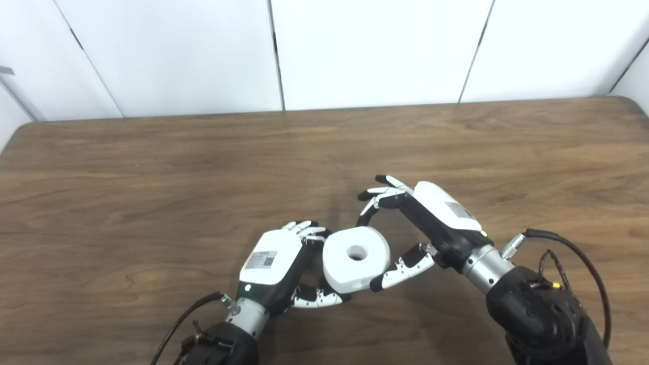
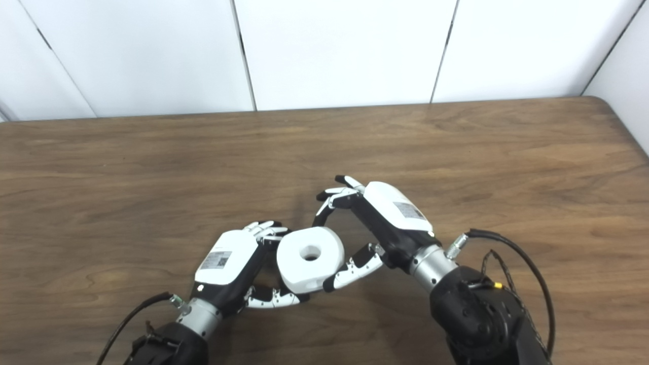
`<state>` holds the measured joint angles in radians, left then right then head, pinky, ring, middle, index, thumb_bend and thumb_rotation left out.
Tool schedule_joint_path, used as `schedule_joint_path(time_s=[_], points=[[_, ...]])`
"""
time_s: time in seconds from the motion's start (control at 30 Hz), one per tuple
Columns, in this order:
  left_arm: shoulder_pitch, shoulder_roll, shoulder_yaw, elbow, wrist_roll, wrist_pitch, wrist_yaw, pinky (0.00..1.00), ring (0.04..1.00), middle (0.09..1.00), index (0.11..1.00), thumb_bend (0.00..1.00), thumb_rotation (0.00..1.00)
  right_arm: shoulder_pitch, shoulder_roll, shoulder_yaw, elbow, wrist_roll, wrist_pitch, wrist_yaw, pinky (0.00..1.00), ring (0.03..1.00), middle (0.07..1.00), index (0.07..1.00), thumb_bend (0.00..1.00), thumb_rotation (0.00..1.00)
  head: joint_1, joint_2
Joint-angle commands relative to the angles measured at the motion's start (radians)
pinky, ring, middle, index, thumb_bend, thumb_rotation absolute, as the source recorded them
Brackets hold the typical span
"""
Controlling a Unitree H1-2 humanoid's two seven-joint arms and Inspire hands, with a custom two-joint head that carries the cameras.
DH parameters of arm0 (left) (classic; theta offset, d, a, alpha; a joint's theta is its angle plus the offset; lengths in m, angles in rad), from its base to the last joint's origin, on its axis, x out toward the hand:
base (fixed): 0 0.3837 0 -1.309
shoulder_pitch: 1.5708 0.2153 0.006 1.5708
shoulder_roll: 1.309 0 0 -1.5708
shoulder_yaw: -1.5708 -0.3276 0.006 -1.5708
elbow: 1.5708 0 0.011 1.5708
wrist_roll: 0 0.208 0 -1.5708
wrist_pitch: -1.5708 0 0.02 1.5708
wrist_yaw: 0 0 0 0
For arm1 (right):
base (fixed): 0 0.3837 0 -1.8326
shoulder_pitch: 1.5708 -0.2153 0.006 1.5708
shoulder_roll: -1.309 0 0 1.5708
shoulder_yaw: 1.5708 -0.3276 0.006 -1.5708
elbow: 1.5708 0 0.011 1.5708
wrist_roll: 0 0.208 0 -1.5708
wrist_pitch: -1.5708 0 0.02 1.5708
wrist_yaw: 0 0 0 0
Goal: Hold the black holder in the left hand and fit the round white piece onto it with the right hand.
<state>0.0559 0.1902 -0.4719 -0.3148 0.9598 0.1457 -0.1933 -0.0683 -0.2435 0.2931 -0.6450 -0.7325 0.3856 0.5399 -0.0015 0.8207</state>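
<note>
One round white piece (image 1: 356, 257) at lower centre, holder hidden | left hand (image 1: 278, 263) curled beneath and beside it | right hand (image 1: 423, 225) spread wide, thumb touching rim | looks rigid, light, smooth; pinch across outer rim.

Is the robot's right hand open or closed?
Open. The right hand has its fingers spread apart above the round white piece, and its thumb and index finger tips seem to touch it.
</note>
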Motion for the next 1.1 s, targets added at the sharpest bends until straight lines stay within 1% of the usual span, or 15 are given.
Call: schedule_joint_path(time_s=[0.0,0.23,0.57,0.77,0.8,0.83,0.9,1.07], points=[[0.019,-0.005,-0.026,0.01,0.013,0.007,-0.05,0.9,0.894,0.809,0.487,0.52,0.06,-0.016,0.001,0.012,0.006,-0.011,-0.017,0.0,0.88,0.965,0.826,0.484,0.52,0.14,0.0,0.001],[0.017,-0.009,-0.028,0.01,0.02,0.011,-0.052,0.91,0.894,0.811,0.486,0.52,0.06,-0.013,-0.009,0.019,0.023,-0.004,-0.028,-0.008,0.88,0.959,0.824,0.484,0.52,0.14,-0.002,0.004],[0.015,-0.006,-0.026,0.011,0.013,0.004,-0.048,0.9,0.893,0.81,0.486,0.52,0.06,-0.024,-0.034,0.034,0.025,-0.007,-0.018,0.017,0.88,0.965,0.821,0.49,0.52,0.15,-0.009,0.003],[0.018,-0.007,-0.024,0.008,0.006,0.005,-0.048,0.9,0.894,0.81,0.486,0.52,0.06,-0.027,-0.049,0.04,0.02,-0.014,-0.01,0.033,0.91,0.979,0.83,0.492,0.52,0.16,-0.011,0.008],[0.019,-0.007,-0.023,0.008,0.006,0.006,-0.047,0.91,0.895,0.81,0.486,0.52,0.06,-0.027,-0.05,0.041,0.019,-0.015,-0.007,0.036,0.92,0.984,0.833,0.552,0.75,0.25,-0.013,0.008],[0.019,-0.007,-0.023,0.008,0.006,0.006,-0.047,0.91,0.895,0.81,0.486,0.52,0.06,-0.027,-0.052,0.042,0.019,-0.015,-0.006,0.038,0.93,0.985,0.835,0.573,0.82,0.29,-0.013,0.008],[0.02,-0.007,-0.024,0.006,0.008,0.009,-0.051,0.91,0.895,0.81,0.486,0.52,0.06,-0.027,-0.054,0.043,0.017,-0.016,-0.003,0.04,0.93,0.989,0.835,0.592,0.9,0.33,-0.014,0.008],[0.019,-0.004,-0.024,0.005,0.009,0.007,-0.052,0.91,0.895,0.81,0.487,0.52,0.06,-0.03,-0.054,0.042,0.017,-0.018,-0.001,0.047,0.94,0.991,0.837,0.606,0.95,0.37,-0.013,0.009]])
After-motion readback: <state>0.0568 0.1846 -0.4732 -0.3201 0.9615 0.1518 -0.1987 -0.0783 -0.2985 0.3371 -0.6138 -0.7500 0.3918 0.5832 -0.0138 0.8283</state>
